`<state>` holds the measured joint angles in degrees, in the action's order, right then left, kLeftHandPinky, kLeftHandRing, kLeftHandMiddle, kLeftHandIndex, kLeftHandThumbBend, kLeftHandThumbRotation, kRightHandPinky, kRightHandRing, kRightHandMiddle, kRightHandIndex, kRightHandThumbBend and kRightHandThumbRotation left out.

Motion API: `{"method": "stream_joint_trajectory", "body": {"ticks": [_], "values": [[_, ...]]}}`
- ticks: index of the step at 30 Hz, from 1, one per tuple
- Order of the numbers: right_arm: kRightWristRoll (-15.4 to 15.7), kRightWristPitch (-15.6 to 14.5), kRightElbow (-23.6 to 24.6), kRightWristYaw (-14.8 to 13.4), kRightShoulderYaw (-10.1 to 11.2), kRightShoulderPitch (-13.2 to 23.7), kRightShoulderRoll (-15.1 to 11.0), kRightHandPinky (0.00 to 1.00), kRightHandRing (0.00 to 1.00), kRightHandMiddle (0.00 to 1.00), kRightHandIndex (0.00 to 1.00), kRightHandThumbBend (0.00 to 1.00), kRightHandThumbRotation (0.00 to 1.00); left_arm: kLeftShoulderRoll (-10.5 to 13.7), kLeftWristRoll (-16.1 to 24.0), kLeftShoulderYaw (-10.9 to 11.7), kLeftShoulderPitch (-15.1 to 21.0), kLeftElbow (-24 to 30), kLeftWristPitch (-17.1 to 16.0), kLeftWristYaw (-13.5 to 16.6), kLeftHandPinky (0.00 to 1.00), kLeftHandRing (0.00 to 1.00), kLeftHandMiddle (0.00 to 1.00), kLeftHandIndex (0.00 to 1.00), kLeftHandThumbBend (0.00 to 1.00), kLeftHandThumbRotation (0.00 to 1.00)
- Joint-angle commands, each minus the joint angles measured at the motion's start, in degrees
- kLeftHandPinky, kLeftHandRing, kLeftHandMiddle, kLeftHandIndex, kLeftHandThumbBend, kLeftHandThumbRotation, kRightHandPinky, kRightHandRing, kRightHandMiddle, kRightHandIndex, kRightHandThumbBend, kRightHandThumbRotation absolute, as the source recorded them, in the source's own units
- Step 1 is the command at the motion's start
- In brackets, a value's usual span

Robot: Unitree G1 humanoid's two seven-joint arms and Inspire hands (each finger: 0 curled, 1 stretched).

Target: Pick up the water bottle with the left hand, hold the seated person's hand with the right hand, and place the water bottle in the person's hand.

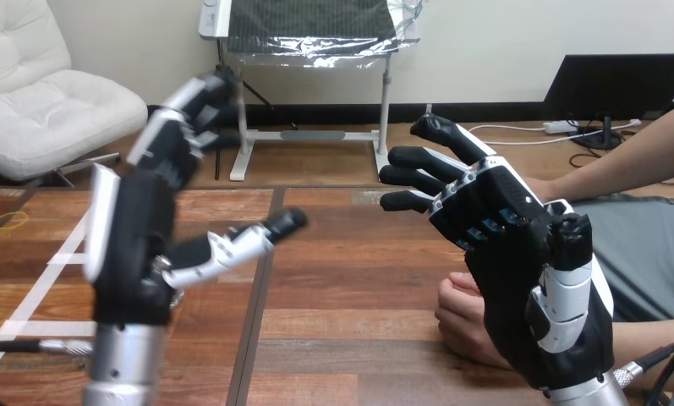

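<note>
The left robot hand [134, 245] and right robot hand [519, 262] are black with white back shells, black-and-white jointed fingers [232, 245] and ribbed silver forearms [123, 365].

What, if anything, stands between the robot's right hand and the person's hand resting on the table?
Nothing visible does. The right hand, fingers slightly bent, is raised just in front of the person's hand, which rests curled on the table and is partly covered by it. Whether the two touch cannot be told.
</note>
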<state>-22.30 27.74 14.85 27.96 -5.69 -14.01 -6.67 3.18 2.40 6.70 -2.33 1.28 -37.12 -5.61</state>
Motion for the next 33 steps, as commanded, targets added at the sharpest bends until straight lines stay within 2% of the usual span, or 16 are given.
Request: {"method": "stream_joint_trajectory", "body": {"ticks": [1,13,19,28,33], "values": [[-0.5,0.6,0.0,0.3,0.8,2.7,0.3,0.72,0.79,0.81,0.86,0.66,1.0,2.1,1.7,1.9,5.8,-1.4,-1.5,2.3,0.79,0.85,0.86,0.83,0.99,0.0],[-0.6,0.6,-0.1,0.7,0.7,2.6,0.4,0.72,0.79,0.81,0.86,0.66,1.0,4.9,4.1,4.4,11.3,-4.1,1.5,6.8,0.81,0.85,0.87,0.84,1.0,0.0],[-0.4,0.6,-0.1,0.6,0.8,2.6,0.4,0.72,0.79,0.81,0.86,0.66,1.0,6.6,4.6,5.0,14.5,-7.9,0.5,8.3,0.84,0.86,0.87,0.85,1.0,0.02],[-0.4,0.5,-0.1,0.5,0.8,2.5,0.4,0.72,0.79,0.81,0.86,0.66,1.0,8.6,5.8,5.6,19.6,-14.1,0.7,10.7,0.89,0.88,0.87,0.86,1.0,0.06],[-0.4,0.6,-0.1,0.5,0.8,2.6,0.4,0.72,0.79,0.81,0.86,0.66,1.0,9.5,6.0,5.6,22.0,-17.6,1.9,11.8,0.91,0.89,0.88,0.86,1.0,0.07]]}}
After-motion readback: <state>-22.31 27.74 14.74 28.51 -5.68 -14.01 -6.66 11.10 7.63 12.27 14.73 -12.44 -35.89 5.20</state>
